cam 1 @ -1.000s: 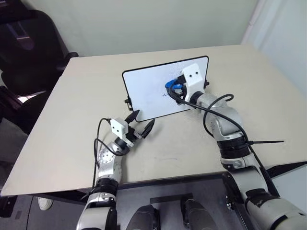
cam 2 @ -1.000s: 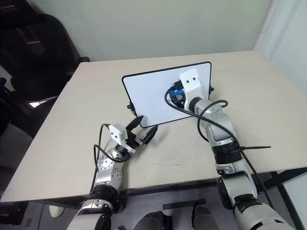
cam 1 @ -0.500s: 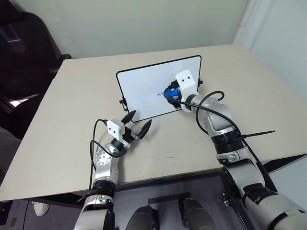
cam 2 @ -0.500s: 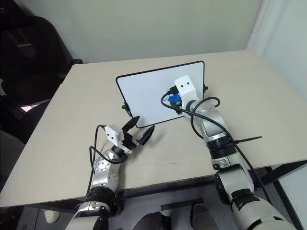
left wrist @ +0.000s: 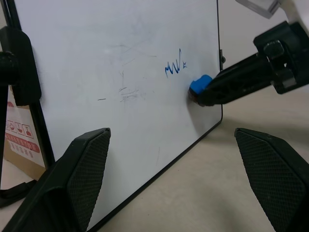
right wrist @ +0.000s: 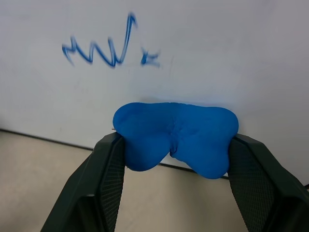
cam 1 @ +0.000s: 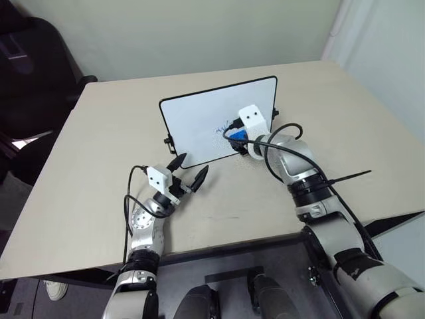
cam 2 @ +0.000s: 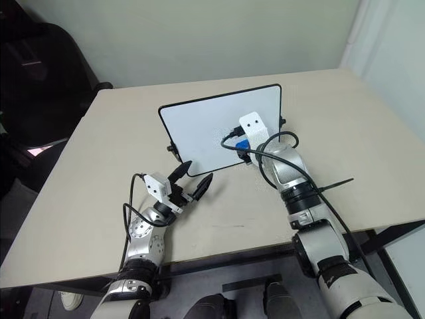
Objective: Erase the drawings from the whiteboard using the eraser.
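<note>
The whiteboard stands upright on the beige table, black-framed. The drawings are a small blue squiggle near the board's middle, also visible close up. My right gripper is shut on the blue eraser, which is squeezed between its fingers. The eraser presses against the board just lower right of the squiggle, near the bottom frame. My left gripper hovers open and holds nothing, in front of the board's lower left corner.
A black chair stands off the table's far left corner. Black clips stick out from the board's sides. A thin black cable tie juts out from my right forearm. Bare tabletop lies in front of and beside the board.
My right gripper has tipped down and slid the eraser lower on the board, toward the bottom frame. The squiggle still shows. The left gripper has stayed put; the camera shifted slightly.
</note>
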{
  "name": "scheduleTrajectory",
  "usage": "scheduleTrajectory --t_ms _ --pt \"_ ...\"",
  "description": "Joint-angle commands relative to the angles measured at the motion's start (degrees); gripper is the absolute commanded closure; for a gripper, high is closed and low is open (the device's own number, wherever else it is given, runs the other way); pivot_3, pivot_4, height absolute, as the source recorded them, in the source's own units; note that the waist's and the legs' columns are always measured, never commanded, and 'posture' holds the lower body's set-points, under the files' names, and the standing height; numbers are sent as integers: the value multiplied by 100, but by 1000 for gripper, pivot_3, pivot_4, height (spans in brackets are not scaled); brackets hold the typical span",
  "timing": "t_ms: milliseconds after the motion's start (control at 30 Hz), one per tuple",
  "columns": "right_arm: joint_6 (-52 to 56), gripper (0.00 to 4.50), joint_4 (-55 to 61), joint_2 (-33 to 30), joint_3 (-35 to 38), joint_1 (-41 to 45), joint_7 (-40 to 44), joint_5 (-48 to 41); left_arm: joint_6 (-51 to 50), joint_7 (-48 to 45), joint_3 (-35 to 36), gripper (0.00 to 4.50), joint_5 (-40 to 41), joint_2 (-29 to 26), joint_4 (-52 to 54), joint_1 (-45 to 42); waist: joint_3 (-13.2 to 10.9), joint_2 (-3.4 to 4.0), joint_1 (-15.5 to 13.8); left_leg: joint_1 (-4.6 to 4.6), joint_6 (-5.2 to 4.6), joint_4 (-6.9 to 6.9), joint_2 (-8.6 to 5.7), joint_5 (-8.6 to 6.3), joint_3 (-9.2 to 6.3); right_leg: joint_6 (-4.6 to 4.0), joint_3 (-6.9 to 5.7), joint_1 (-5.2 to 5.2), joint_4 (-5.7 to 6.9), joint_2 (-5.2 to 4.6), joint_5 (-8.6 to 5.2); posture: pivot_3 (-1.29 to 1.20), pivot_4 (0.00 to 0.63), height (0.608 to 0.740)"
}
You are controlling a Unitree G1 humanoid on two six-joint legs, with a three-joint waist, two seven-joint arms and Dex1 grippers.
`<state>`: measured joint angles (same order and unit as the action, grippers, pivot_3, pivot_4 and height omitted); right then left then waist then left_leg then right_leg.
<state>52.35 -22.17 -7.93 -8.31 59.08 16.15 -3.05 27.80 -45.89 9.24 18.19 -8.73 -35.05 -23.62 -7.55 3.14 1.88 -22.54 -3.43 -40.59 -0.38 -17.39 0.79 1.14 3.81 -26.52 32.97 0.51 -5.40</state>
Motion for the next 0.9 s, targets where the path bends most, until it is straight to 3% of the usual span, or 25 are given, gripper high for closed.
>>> scheduleTrajectory --t_ms 33,433,900 --pt "-61 1420 343 74 237 533 -28 -89 72 -6 -56 0 58 176 -131 97 0 1 0 -2 0 -1 0 0 0 1 0 -3 0 0 3 0 150 726" --pt "592 1420 825 248 606 1113 -32 -438 44 -14 -76 0 75 195 27 232 -1 7 0 -19 1 0 1 1 1 -6 0 -24 1 5 9 0 150 726" --pt "597 1420 201 513 -303 262 -61 -87 69 87 -99 0 7 276 76 321 9 20 -14 -19 2 0 0 -6 2 -33 -1 -24 -2 3 19 0 150 726"
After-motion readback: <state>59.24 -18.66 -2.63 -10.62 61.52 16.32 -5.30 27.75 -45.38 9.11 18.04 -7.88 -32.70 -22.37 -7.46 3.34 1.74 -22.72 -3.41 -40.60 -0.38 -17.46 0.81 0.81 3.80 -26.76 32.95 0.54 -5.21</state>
